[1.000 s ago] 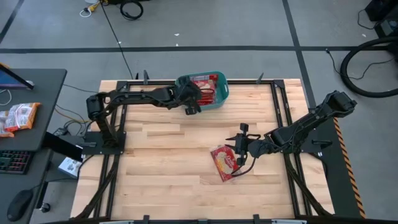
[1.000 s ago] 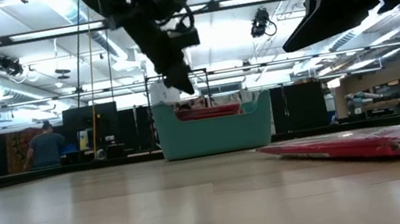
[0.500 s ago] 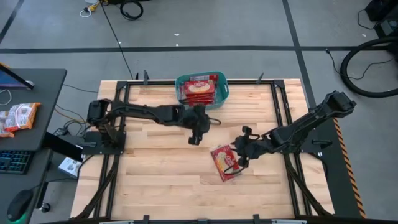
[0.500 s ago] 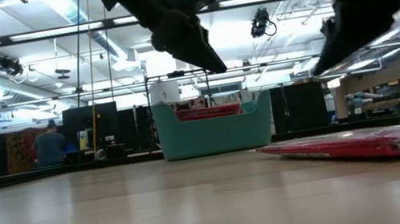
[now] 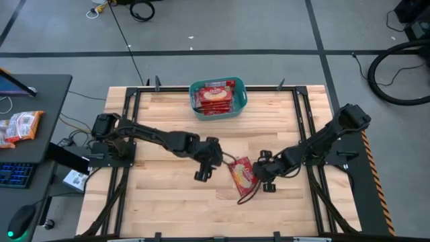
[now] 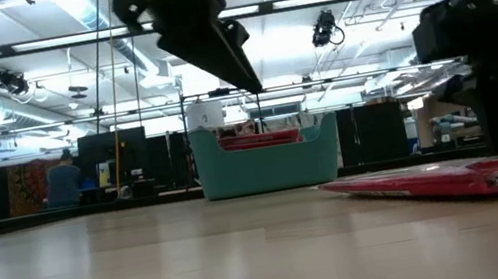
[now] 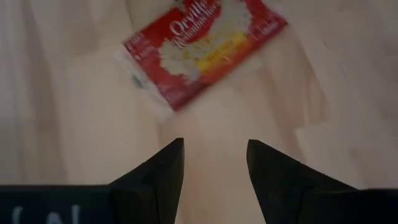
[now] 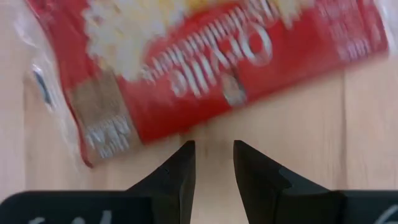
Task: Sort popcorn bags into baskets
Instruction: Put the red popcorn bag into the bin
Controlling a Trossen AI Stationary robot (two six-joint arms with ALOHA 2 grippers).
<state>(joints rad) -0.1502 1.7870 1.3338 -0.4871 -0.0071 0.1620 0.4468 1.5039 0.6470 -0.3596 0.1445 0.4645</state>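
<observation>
Sorting is nearly finished by the look of it: several popcorn bags (image 5: 216, 95) lie stacked in the teal basket (image 5: 240, 102) at the table's far edge, and only one loose popcorn bag (image 5: 242, 175) lies flat on the wood, near the middle. Both arms flank it, left gripper (image 5: 203, 169) just beside its left edge, right gripper (image 5: 266, 176) just beside its right edge. Neither holds anything; the left wrist view shows the left gripper's fingers (image 7: 163, 171) spread apart over bare wood with the bag ahead, and the right wrist view shows the right gripper's fingers (image 8: 179, 171) parted with a narrower gap, the bag just past the tips. The low view alone shows how flat the bag lies and the red packets peeking over the basket rim; the high view alone shows the spacing.
</observation>
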